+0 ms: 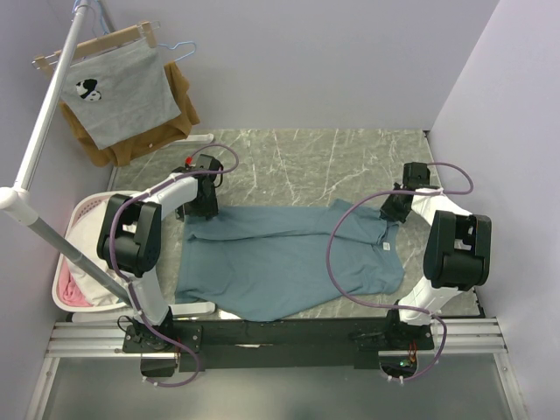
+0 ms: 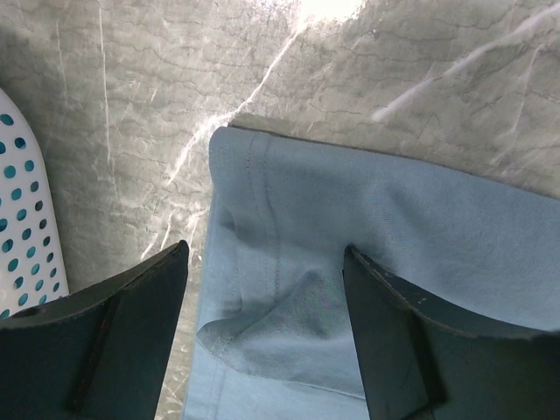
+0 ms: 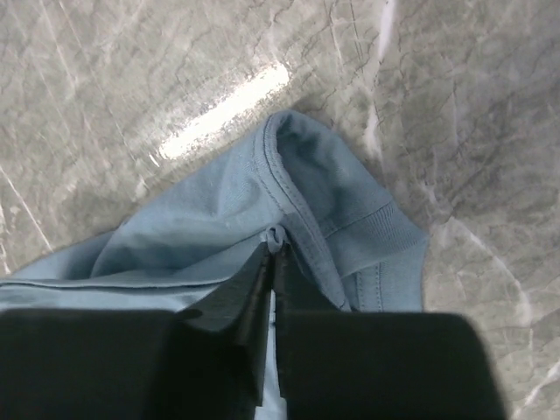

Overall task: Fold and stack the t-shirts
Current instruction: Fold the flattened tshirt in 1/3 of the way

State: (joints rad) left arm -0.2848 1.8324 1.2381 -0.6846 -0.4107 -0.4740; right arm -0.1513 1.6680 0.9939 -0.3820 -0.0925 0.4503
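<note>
The right gripper point(image 3: 273, 252) has its fingers pressed together on a pinch of the t-shirt point(image 3: 315, 192) beside the collar seam. The left gripper point(image 2: 265, 258) is spread wide over the hem corner, clasping nothing (cloth lies between its fingers). The teal t-shirt lies on the marbled table point(image 1: 297, 162). Its long axis runs left to right, neck end toward the right arm, hem toward the left, near the white laundry basket point(image 1: 74, 254).

The tee point(image 1: 280, 258) was plain dusty teal-blue. The table point(image 1: 297, 162) was grey-green marble with white veins. The basket point(image 1: 86, 206) was white, dotted with holes. The hung shirt point(image 1: 122, 92) was grey with a black-and-white print, the garment point(image 1: 182, 103) behind it brown.
</note>
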